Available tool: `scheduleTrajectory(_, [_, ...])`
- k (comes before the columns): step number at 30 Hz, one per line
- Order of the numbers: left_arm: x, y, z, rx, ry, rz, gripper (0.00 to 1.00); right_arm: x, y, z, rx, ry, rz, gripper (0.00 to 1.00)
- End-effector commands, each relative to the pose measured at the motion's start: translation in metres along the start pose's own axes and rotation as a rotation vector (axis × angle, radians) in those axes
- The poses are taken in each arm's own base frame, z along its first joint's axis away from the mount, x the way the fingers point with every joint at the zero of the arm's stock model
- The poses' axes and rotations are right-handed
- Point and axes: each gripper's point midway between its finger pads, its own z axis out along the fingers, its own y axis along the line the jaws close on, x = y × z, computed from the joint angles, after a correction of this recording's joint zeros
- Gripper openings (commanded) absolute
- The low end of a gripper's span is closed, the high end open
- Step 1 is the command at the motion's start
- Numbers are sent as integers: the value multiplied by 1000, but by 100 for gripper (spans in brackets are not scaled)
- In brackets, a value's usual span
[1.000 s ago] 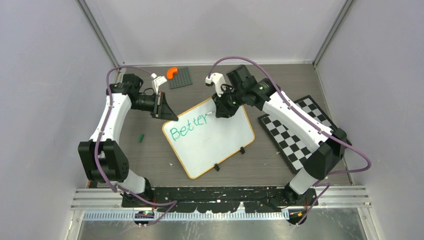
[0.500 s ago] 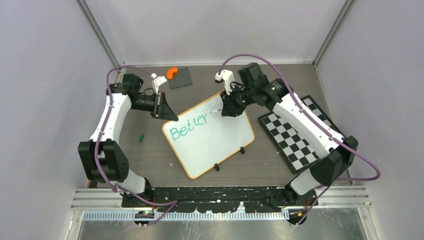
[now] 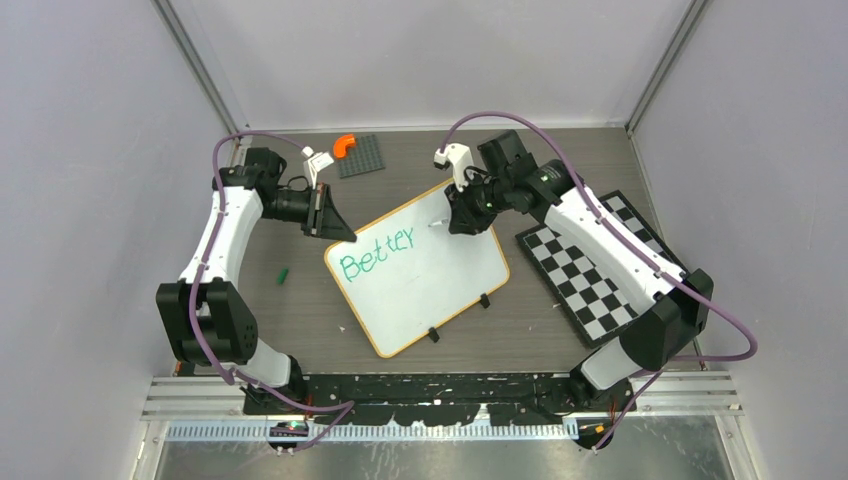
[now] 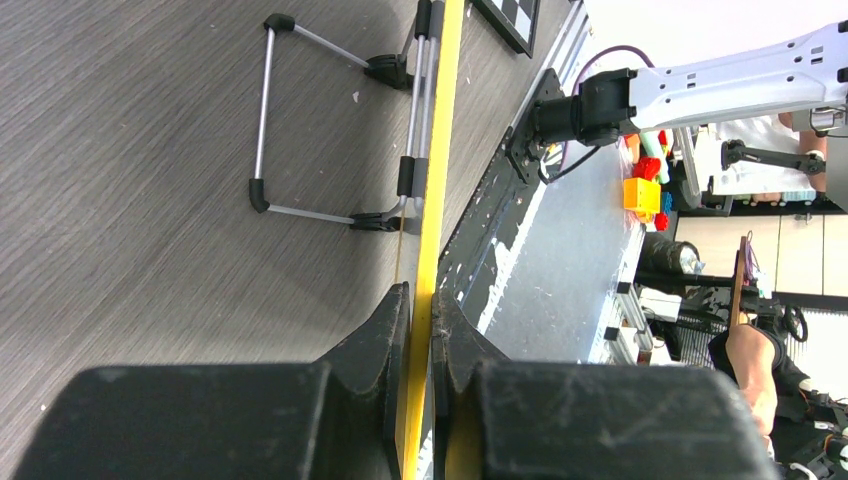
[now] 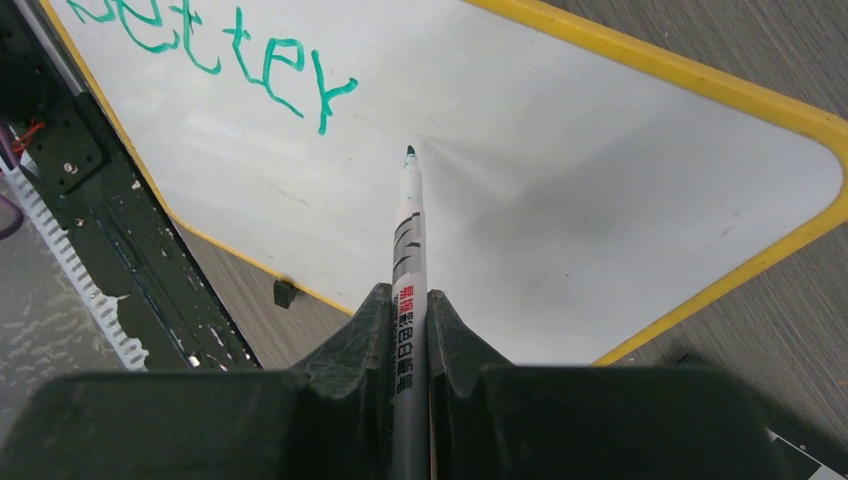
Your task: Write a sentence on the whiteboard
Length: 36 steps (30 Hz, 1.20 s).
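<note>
The whiteboard (image 3: pixel 430 275) with a yellow-orange rim lies tilted at the table's middle. On it is the green word "Better" (image 3: pixel 376 252), the sentence at this moment; it also shows in the right wrist view (image 5: pixel 215 50). My left gripper (image 3: pixel 340 233) is shut on the whiteboard's far-left rim, seen edge-on in the left wrist view (image 4: pixel 432 200). My right gripper (image 3: pixel 455 222) is shut on a grey marker (image 5: pixel 408 240), whose green tip (image 5: pixel 410 152) hovers at the board just right of the word. The marker's tip shows faintly in the top view (image 3: pixel 434 225).
A black-and-white checkerboard (image 3: pixel 590 265) lies right of the whiteboard. A grey baseplate (image 3: pixel 360 155) with an orange piece (image 3: pixel 343 144) is at the back. A small green cap (image 3: pixel 283 273) lies on the table at the left. The board's wire stand (image 4: pixel 320 120) shows underneath.
My right gripper with the marker has moved right and a little back, away from the end of "Better". The left arm and the board have not moved.
</note>
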Motion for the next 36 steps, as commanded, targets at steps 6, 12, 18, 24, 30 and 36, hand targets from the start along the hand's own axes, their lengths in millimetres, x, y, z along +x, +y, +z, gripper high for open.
scheduleTrajectory(6, [3,6,0,-50,26,8,0,-17,-13,4,60,-52,-21,0])
scheduleTrajectory(12, [3,5,0,-49,25,10,0,-24,-13,6,59,-64,-19,0])
scheduleTrajectory(18, [3,5,0,-49,26,9,0,-32,-13,7,52,-78,-16,0])
scheduleTrajectory(24, [2,6,1,-47,28,7,0,-35,-9,9,35,-81,-21,0])
scheduleTrajectory(30, [2,6,1,-44,28,7,0,-31,-1,12,18,-63,-34,0])
scheduleTrajectory(36, [2,6,0,-45,28,10,0,-18,0,16,14,-34,-35,0])
